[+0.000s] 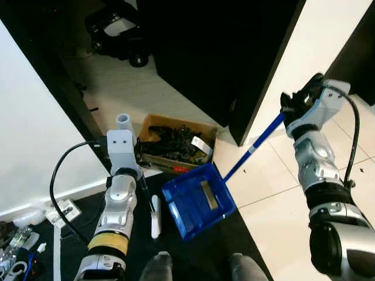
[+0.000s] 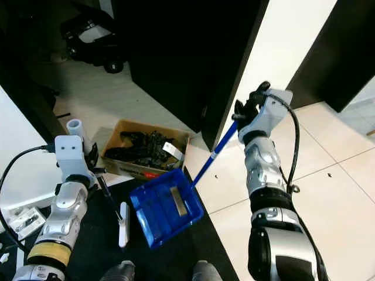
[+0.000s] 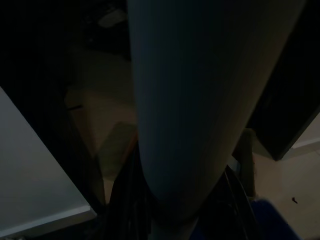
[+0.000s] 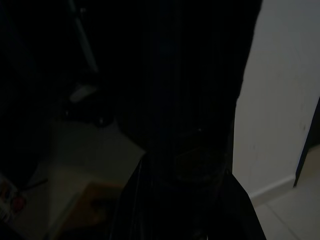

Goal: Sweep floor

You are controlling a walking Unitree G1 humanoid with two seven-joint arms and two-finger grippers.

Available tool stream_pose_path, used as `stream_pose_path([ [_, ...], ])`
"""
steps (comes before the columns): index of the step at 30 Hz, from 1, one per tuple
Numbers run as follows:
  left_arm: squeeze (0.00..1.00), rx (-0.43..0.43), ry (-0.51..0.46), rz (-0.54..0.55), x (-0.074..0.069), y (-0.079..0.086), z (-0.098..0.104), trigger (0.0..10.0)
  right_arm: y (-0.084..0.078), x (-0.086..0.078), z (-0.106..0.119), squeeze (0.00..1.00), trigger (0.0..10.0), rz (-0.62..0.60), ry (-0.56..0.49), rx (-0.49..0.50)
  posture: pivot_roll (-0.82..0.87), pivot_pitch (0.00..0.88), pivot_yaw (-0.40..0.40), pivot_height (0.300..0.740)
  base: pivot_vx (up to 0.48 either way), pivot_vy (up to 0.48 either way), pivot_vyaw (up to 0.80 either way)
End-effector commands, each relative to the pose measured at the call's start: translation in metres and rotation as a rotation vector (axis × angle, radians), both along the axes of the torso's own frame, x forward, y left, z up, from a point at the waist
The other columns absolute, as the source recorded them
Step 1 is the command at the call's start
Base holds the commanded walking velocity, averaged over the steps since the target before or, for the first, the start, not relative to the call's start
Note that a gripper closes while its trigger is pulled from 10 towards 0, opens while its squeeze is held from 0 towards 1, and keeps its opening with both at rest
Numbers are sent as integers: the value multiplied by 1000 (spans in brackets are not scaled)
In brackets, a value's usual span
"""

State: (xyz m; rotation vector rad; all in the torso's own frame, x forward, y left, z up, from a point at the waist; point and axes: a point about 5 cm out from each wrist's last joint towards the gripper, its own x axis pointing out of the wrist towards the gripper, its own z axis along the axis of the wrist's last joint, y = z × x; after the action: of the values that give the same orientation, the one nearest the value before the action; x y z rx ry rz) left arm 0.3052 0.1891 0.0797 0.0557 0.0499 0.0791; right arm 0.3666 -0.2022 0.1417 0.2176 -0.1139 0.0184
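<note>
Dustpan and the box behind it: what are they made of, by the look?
Dustpan: likely moulded plastic, glossy blue, ribbed inside, with highlights on the ribs; its long blue handle is held by the right gripper. Box: corrugated cardboard by the look, matt brown with folded flaps.

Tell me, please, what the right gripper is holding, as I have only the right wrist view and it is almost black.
Observer: The right gripper is closed on the top of the long blue handle of a blue dustpan.
Operator: Where is the pan itself?
Observer: Low over the dark floor, just in front of a cardboard box of dark clutter.
Operator: And the left arm?
Observer: A thin dark rod runs from the left gripper down to a white brush head beside the pan.
</note>
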Motion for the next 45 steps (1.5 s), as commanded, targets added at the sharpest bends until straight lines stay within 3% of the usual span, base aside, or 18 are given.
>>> stream_pose_path([
  [1,0,0,13,-9,-1,-6,-3,10000,4,-2,0,0,10000,6,-16,3,-3,96,-25,740,0,-480,0],
  [8,0,-44,23,13,-2,-6,-5,10000,6,-4,0,0,10000,7,-14,7,-5,99,-23,740,0,-274,0],
  [30,0,-17,101,-3,-4,-8,-18,10000,13,-12,-21,0,10000,14,46,-8,-7,99,-24,740,0,0,0],
  [35,0,-15,99,-3,-4,-8,-18,10000,13,-8,-8,0,10000,8,11,24,-8,96,-21,740,0,0,0],
  [39,0,-11,71,6,-3,-5,-14,10000,8,0,17,0,10000,-10,-62,44,-8,91,-22,740,0,0,0],
  [40,0,-6,58,13,-2,-3,-12,10000,1,4,37,0,10000,-45,-127,49,-8,89,-22,740,0,0,0],
  [45,0,-3,55,12,-1,-2,-11,10000,-9,8,63,0,10000,-84,-215,53,-10,86,-21,740,201,0,0],
])
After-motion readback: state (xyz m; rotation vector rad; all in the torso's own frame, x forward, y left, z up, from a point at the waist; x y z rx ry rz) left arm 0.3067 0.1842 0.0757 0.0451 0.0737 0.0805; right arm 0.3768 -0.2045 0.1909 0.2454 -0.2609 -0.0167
